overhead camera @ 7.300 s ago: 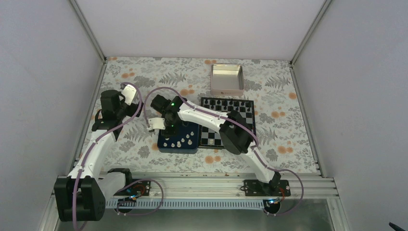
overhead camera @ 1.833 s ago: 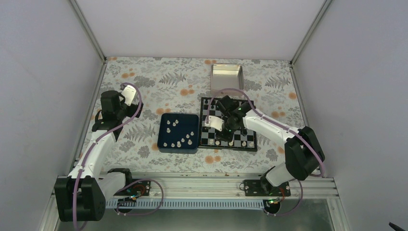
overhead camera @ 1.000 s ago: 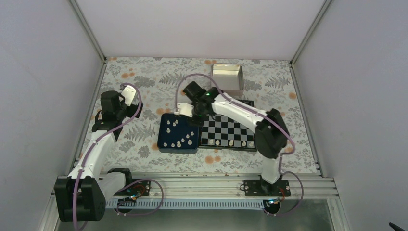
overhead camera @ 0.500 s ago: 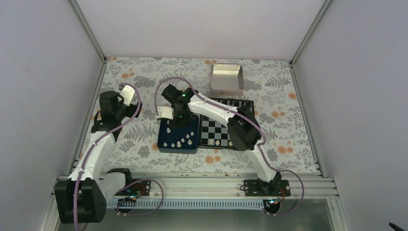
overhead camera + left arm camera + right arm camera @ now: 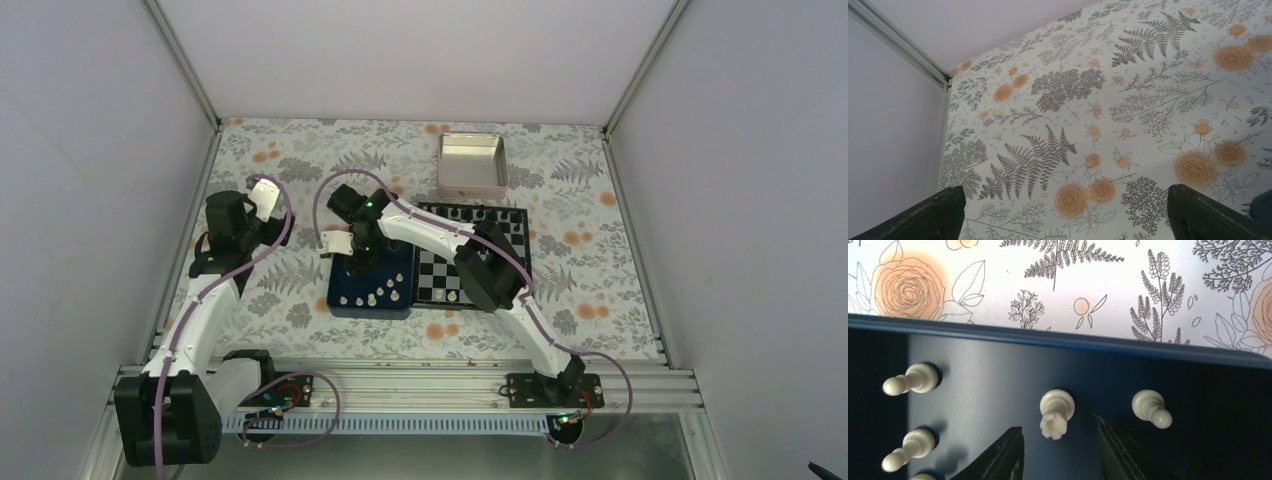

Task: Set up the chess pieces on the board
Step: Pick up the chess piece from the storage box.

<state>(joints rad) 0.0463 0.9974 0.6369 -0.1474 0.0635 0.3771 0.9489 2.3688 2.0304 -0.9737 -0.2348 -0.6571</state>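
Note:
Several cream chess pieces (image 5: 384,288) stand in a dark blue tray (image 5: 340,303), left of the chequered board (image 5: 430,283). A few cream pieces stand on the board's near rows and black ones on its far row. My right gripper (image 5: 362,262) hangs over the tray, open and empty. In the right wrist view a cream rook (image 5: 1056,412) stands just ahead of and between the open fingertips (image 5: 1010,447), with pawns to its right (image 5: 1150,408) and left (image 5: 912,379). My left gripper (image 5: 1063,212) is open and empty over the floral cloth at the far left (image 5: 262,195).
A silver metal tin (image 5: 472,165) stands behind the board. The tray's far wall (image 5: 1058,339) runs across the right wrist view, with floral cloth beyond it. The right arm's links (image 5: 470,255) stretch across the board.
My right gripper left the board, swung left past the tray's far edge and came down over the tray's pieces. The left arm has hardly moved.

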